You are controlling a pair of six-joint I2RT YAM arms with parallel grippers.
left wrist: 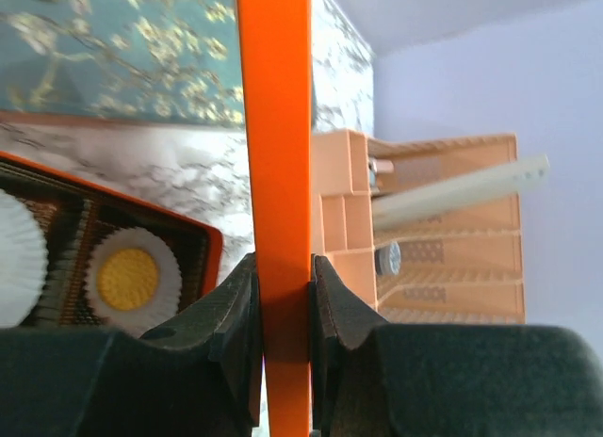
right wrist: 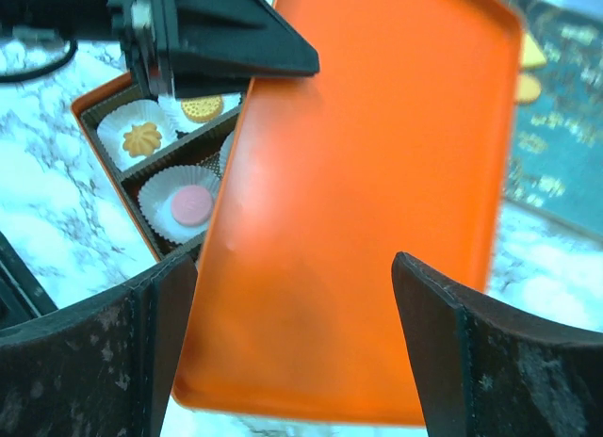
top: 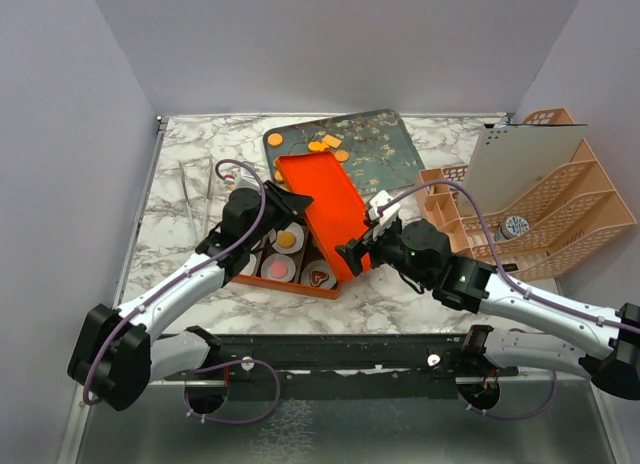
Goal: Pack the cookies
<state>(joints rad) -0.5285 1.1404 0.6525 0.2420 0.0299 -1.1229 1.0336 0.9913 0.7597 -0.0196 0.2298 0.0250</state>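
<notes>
While pinching the orange lid (top: 320, 209) by its edge with the left gripper (left wrist: 283, 277) clamped tight, holds it tilted over the box (top: 290, 286). Spreads the right gripper (right wrist: 294, 267) wide at its near end, gripping nothing. Shows cookies (right wrist: 143, 137) in the box's cups (right wrist: 158, 194), others on the far tray (top: 390, 149).
</notes>
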